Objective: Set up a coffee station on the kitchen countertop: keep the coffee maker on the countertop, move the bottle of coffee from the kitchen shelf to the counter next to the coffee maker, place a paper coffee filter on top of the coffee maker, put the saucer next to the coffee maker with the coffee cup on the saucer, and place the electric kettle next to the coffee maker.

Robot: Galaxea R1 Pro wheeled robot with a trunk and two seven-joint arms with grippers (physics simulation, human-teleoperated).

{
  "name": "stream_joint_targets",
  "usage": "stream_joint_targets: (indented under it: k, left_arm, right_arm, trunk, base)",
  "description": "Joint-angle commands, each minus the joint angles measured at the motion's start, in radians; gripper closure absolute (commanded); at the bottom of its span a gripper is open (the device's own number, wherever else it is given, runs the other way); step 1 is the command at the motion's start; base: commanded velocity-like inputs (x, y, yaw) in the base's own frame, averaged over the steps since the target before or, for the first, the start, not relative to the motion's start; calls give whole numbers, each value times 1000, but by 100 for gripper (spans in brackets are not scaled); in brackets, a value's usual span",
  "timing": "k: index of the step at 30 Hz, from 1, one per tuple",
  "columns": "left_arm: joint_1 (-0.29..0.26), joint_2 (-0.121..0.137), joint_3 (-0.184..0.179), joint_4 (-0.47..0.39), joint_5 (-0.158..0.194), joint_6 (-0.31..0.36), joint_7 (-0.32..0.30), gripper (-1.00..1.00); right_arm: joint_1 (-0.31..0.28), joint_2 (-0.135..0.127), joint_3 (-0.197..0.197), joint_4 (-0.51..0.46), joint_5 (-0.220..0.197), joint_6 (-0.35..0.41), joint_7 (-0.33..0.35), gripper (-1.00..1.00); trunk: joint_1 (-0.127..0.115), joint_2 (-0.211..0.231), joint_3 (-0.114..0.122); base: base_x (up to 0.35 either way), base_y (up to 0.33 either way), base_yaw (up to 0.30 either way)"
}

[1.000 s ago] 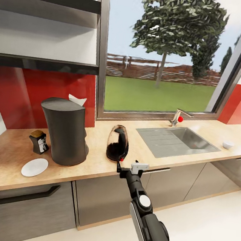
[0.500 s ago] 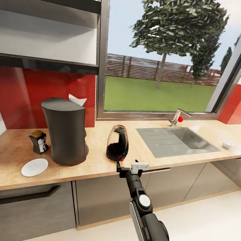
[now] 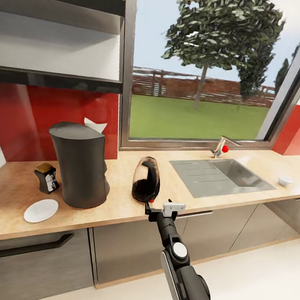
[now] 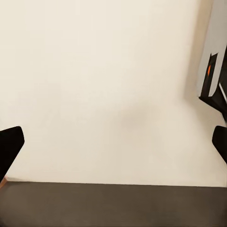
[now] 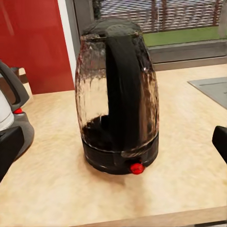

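Light wood-grain kitchen countertop (image 3: 113, 211) runs under a window and carries the coffee maker (image 3: 78, 163), with the paper coffee filter (image 3: 95, 125) behind its top. The bottle of coffee (image 3: 47, 178) and the empty saucer (image 3: 41, 210) lie at its left; the coffee cup (image 3: 285, 181) stands well apart, beyond the sink (image 3: 222, 176). The right gripper (image 3: 161, 210) hovers open and empty just before the electric kettle (image 3: 146, 179). The right wrist view resolves the kettle's red switch (image 5: 136, 168). The left wrist view shows the left gripper (image 4: 113, 142) open and empty over pale floor (image 4: 104, 85).
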Motion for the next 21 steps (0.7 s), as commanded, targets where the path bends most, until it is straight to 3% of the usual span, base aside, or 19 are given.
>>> stream_joint_targets:
  k: [1, 9, 12, 21]
  left_arm:
    - [0, -1, 7, -2, -10, 2, 0, -100]
    - [0, -8, 8, 6, -12, -3, 2, -100]
    - [1, -6, 7, -2, -16, -10, -2, -100]
    - [3, -9, 8, -3, -13, 0, -9, -100]
  right_arm:
    - [-1, 0, 2, 0, -1, -1, -6, -100]
    - [-1, -14, 4, -17, -7, 0, -6, -100]
    - [-2, 0, 5, -23, -24, 1, -9, -100]
    - [-4, 0, 0, -19, -24, 1, -9, -100]
  trunk:
    - [1, -2, -2]
    - [1, -2, -2]
    - [1, -2, -2]
    - [1, -2, -2]
  base:
    - [0, 0, 0]
    - [0, 0, 0]
    - [0, 0, 0]
    - [0, 0, 0]
